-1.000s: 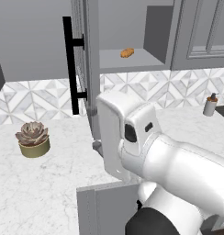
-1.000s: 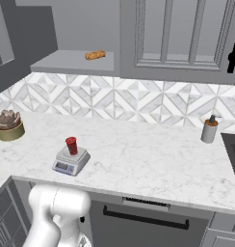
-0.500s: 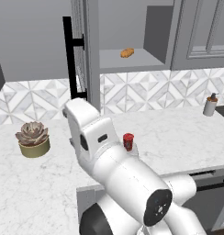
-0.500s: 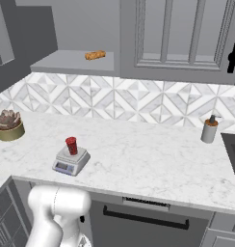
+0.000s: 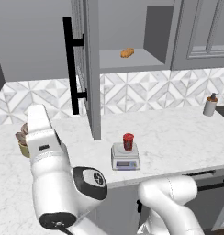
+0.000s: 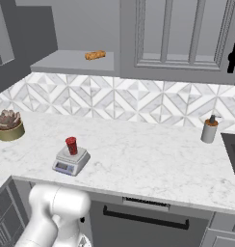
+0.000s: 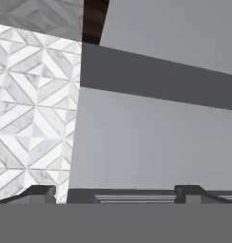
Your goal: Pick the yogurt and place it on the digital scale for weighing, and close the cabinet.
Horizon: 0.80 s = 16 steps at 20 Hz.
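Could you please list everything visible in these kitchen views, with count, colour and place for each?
Small cylindrical yogurt cup: one, dark red with brighter red lid, upright on the scale's platter.
Squarish digital scale: one, white-grey, near the counter's front edge.
Glass-paned wall cabinet doors: two, grey with long black bar handles, one swung open, one closed.
Bread-like lump: one, orange-brown, on the open cabinet's shelf.
Potted succulent: one, dull pink-brown in an olive pot, at the counter's left end.
Soap dispenser bottle: one, grey with a brown top, right side by the backsplash.
Marble countertop: one, white with grey veins.
Gripper: one, dark fingertips apart with nothing between them, facing a grey panel.
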Motion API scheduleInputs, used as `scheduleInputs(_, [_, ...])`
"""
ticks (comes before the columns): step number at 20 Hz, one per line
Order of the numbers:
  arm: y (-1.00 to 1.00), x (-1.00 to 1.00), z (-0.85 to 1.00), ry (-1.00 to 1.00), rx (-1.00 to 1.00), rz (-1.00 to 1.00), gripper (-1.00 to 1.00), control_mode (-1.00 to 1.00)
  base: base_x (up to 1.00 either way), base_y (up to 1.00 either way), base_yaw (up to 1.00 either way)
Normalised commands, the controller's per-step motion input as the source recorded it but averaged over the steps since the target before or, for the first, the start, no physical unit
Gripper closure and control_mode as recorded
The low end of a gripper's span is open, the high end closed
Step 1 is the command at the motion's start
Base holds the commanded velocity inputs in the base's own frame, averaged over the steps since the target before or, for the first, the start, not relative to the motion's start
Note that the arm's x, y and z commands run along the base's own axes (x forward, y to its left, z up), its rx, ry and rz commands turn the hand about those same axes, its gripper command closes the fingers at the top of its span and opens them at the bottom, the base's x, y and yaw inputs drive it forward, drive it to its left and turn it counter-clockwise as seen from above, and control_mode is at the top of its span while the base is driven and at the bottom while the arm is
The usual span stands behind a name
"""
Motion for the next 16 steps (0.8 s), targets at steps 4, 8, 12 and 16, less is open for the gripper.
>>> scheduleInputs(4, [0.09,0.15,0.0,-0.09,0.21,-0.27,-1.0,-1.0,0.0,0.0,0.0])
scheduleInputs(8, [-0.01,0.0,0.02,-0.06,0.23,-0.18,-1.0,-1.0,0.0,0.0,0.0])
scheduleInputs(12, [-0.41,0.0,0.09,0.0,0.17,-0.1,-1.0,-1.0,0.0,0.0,0.0])
scheduleInputs(16, [-0.54,0.0,0.36,0.03,0.1,-0.02,-1.0,-1.0,0.0,0.0,0.0])
